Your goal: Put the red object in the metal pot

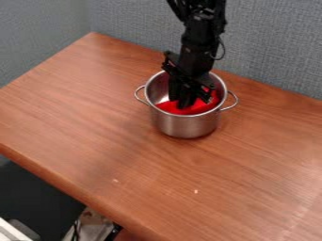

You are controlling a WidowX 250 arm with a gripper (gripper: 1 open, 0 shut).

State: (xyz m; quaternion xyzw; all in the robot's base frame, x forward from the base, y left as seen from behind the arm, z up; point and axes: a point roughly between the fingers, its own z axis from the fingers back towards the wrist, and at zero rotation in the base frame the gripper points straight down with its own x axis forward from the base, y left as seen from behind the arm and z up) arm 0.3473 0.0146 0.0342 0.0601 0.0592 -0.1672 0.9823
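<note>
The metal pot [186, 126] stands on the far middle of the wooden table [101, 132], shiny, with small loop handles at its rim. The red object [171, 106] lies inside it, showing as bright red across the pot's bottom. My black gripper [189, 91] reaches down from above into the pot's mouth, its fingertips low over the red object. The dark fingers blur together, so I cannot make out whether they stand open or shut, or whether they touch the red object.
The table's front-left edge [51, 179] drops off to a dark floor below. A grey wall [75, 24] rises behind the table's far edge, close behind the pot and arm.
</note>
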